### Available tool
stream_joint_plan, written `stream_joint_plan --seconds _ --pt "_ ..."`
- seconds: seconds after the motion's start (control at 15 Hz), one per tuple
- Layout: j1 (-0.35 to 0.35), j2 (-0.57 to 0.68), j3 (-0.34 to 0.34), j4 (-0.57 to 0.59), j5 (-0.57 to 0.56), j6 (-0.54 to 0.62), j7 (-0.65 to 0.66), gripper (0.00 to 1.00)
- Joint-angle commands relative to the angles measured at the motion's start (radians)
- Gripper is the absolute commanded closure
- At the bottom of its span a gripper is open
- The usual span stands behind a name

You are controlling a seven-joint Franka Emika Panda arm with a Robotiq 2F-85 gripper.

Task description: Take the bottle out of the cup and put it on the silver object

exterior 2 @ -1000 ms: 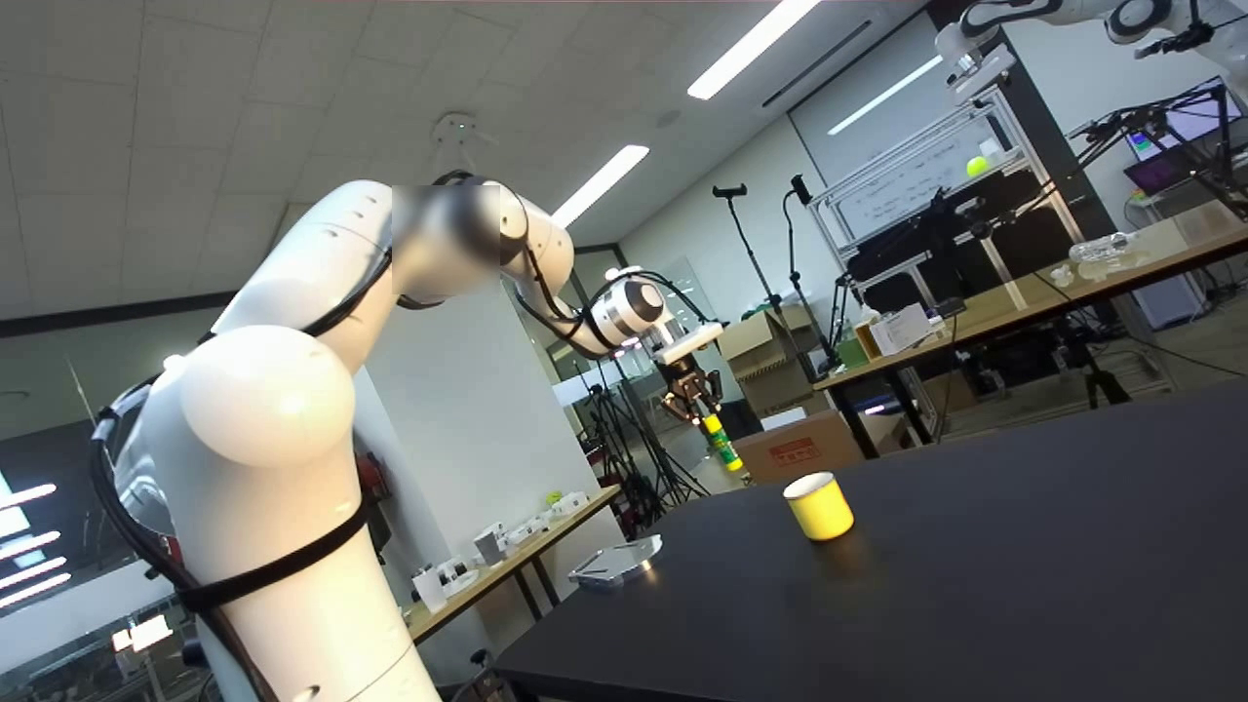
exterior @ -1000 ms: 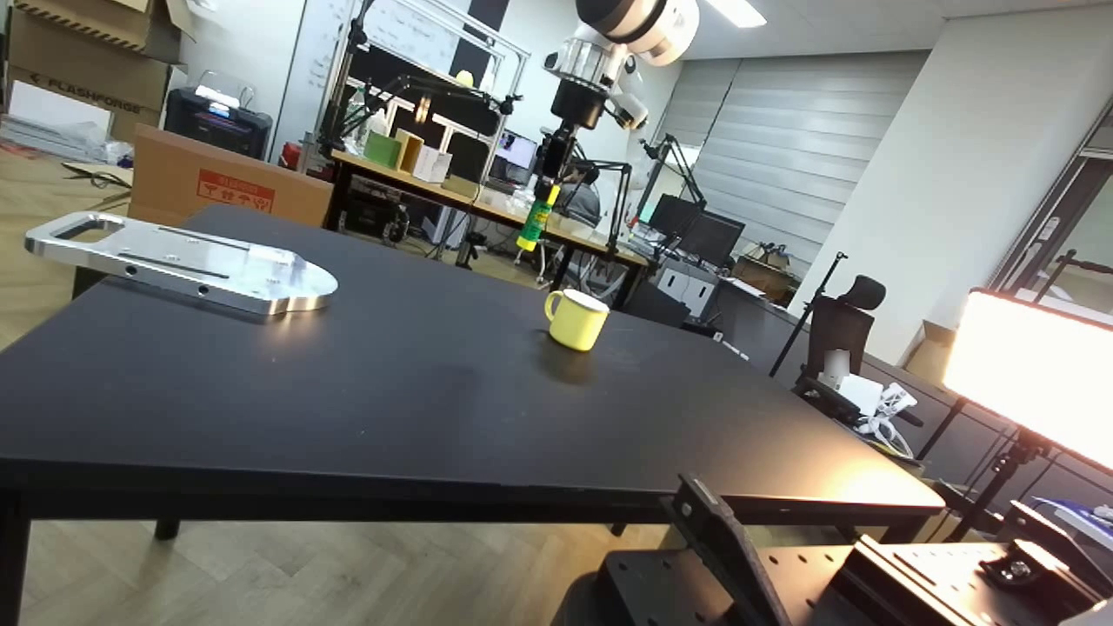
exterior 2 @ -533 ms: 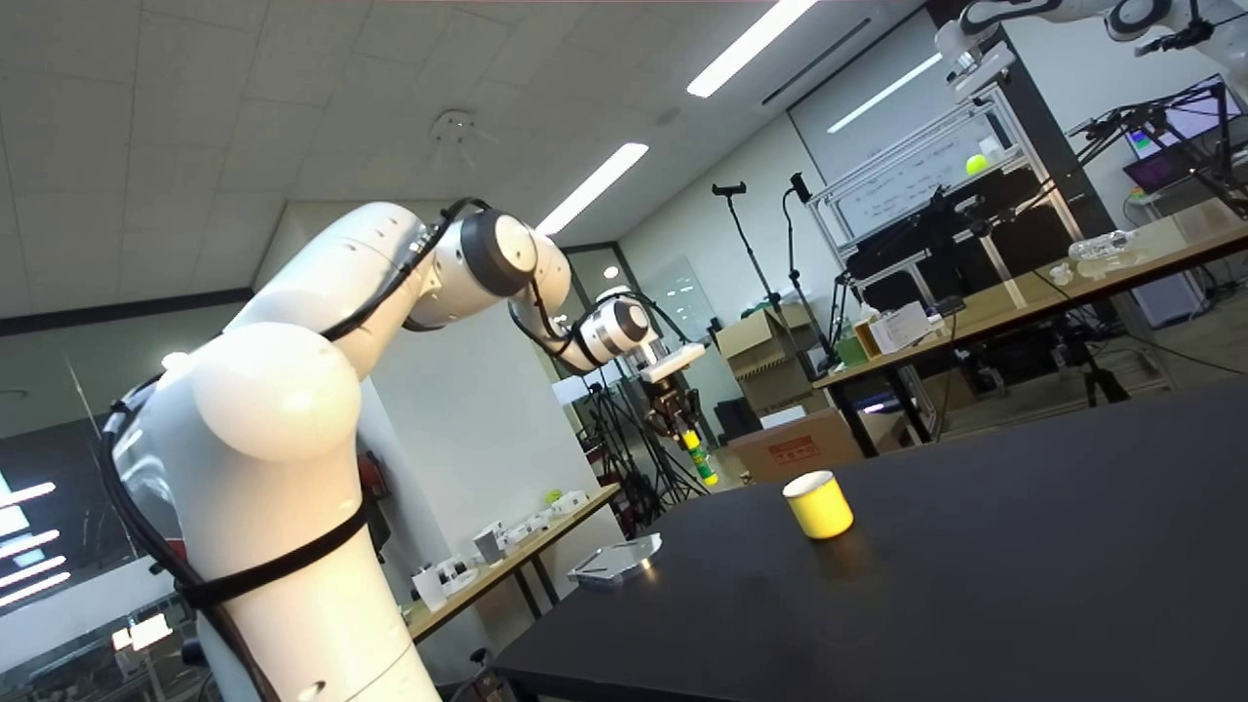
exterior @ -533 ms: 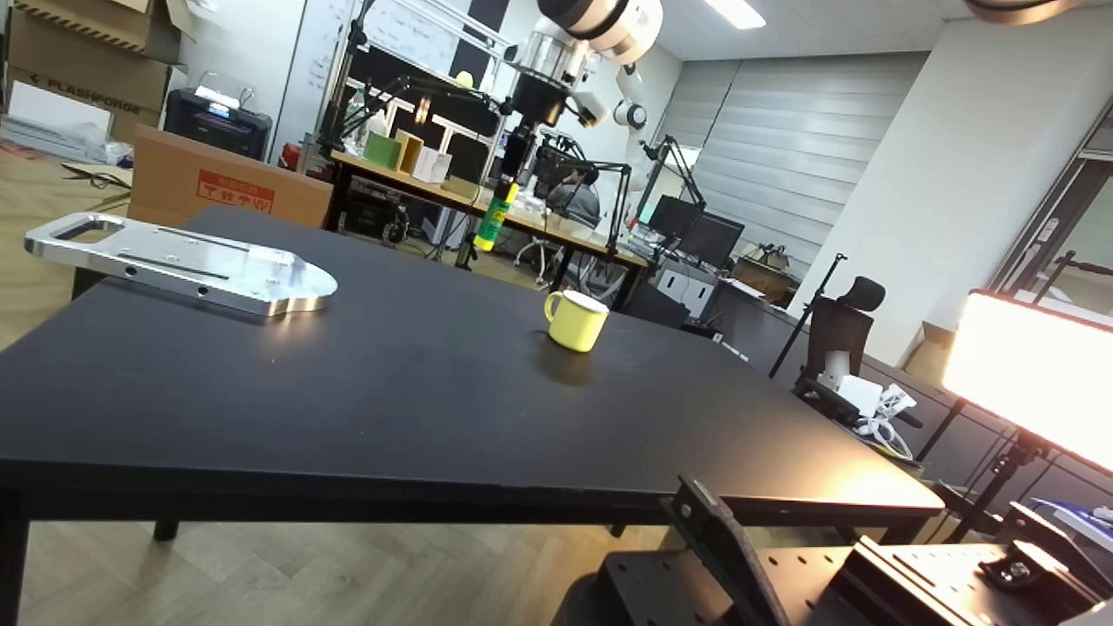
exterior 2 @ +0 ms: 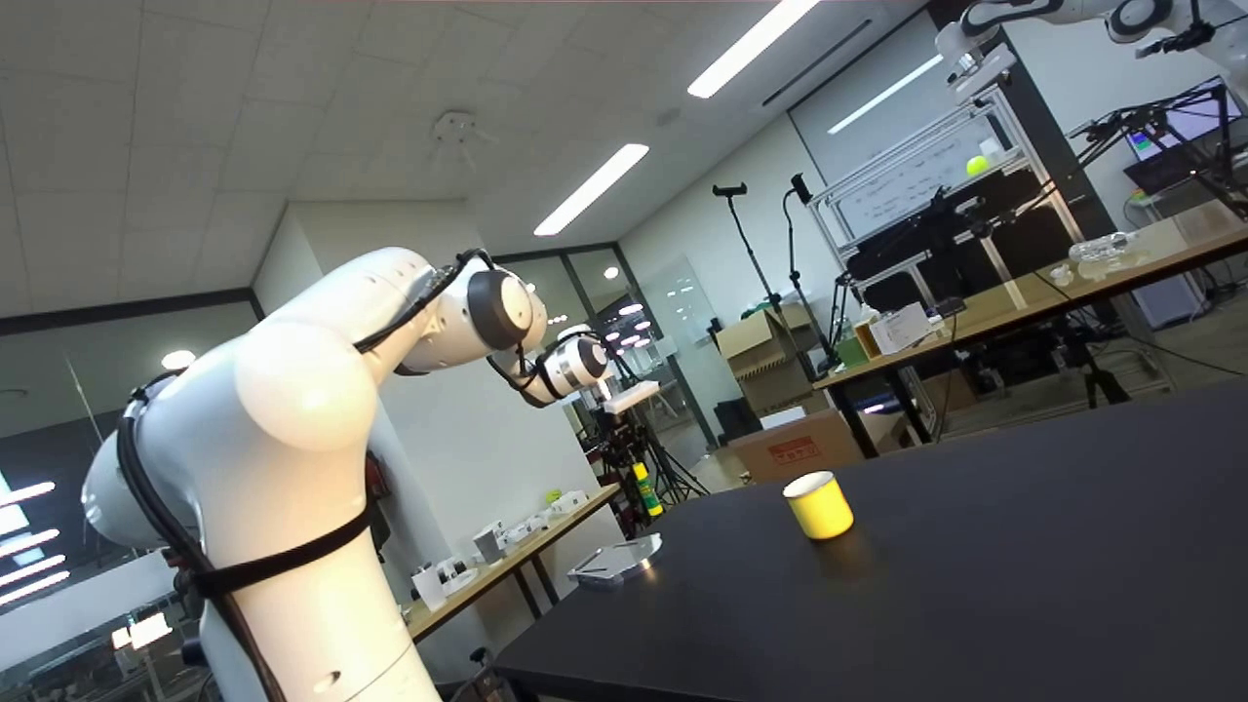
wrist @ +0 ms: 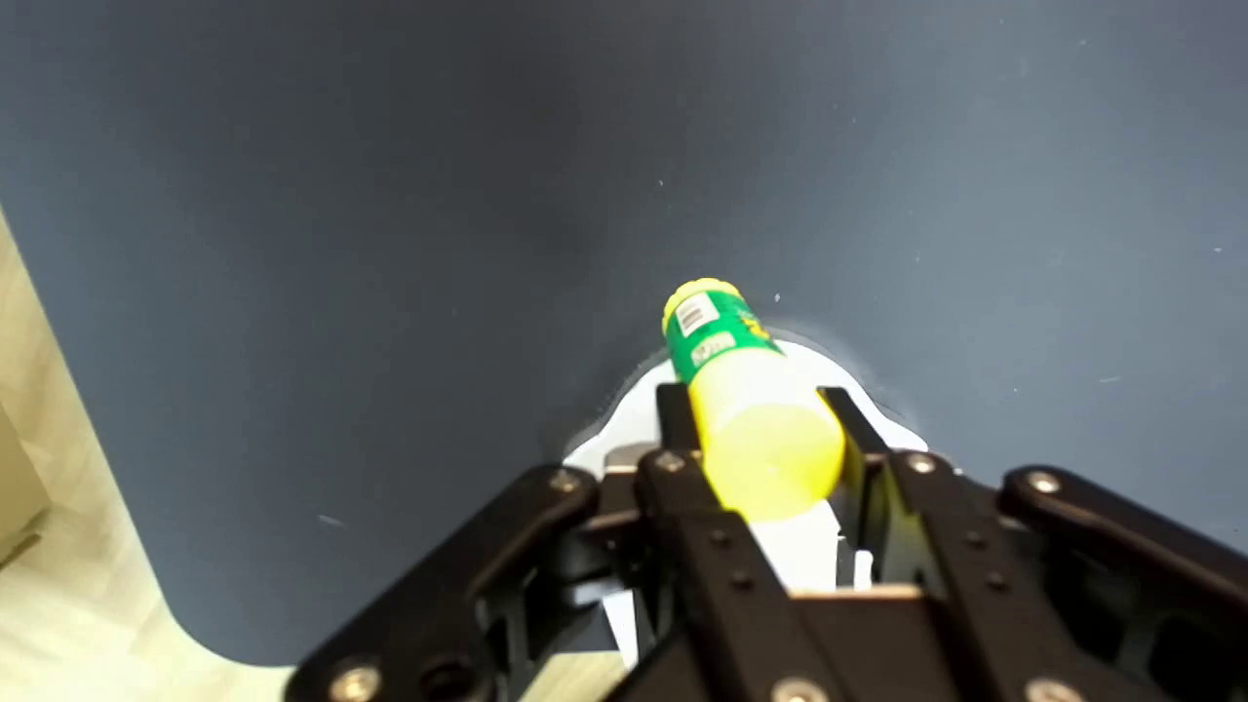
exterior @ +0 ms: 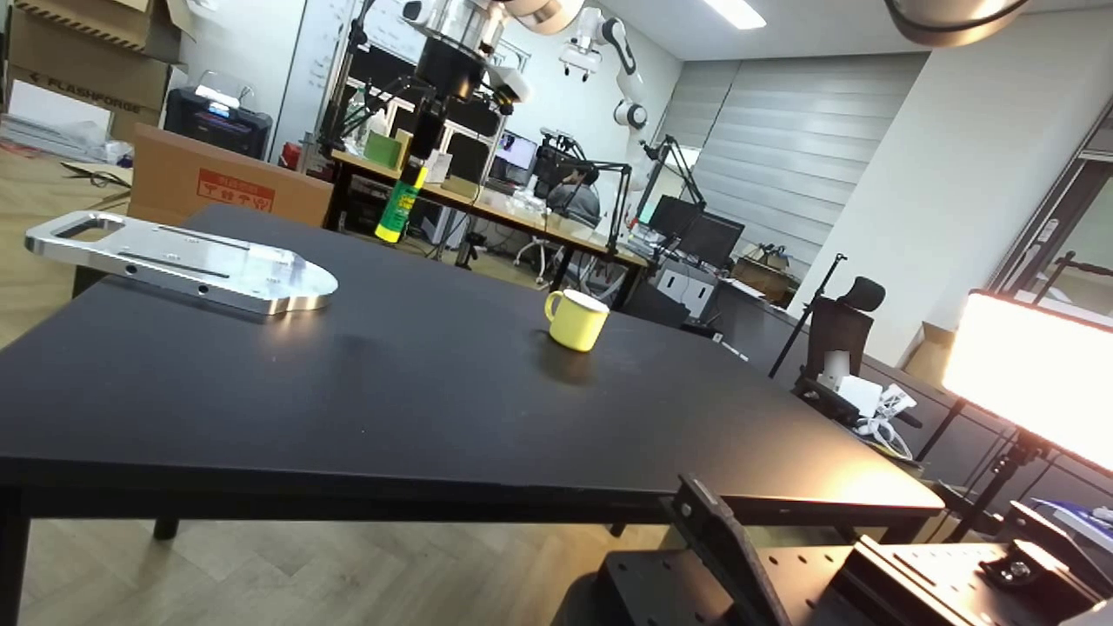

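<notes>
Bottle (exterior: 401, 203) moved nearer the silver object (exterior: 191, 256), gripped between fingers (wrist: 677, 417), object partly hidden in wrist view

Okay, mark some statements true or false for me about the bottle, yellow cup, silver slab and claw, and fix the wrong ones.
The claw grips the bottle. True.
The yellow cup stands upright on the black table. True.
The bottle is green all over. False: both its ends are yellow.
The silver slab lies apart from the yellow cup. True.
The bottle rests on the silver slab. False: the claw holds it in the air.
The bottle is inside the yellow cup. False: it is outside.
</notes>
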Motion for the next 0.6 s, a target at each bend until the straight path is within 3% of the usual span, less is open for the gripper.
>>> stream_joint_plan --seconds 0.0,0.33,0.53 --pt "0.059 0.066 0.012 0.122 -0.023 -0.048 -0.085 0.91" --pt "0.129 0.138 0.002 0.197 -0.066 0.008 -0.246 0.91" --pt "0.137 0.181 0.01 0.257 -0.049 -0.055 -0.315 0.91"
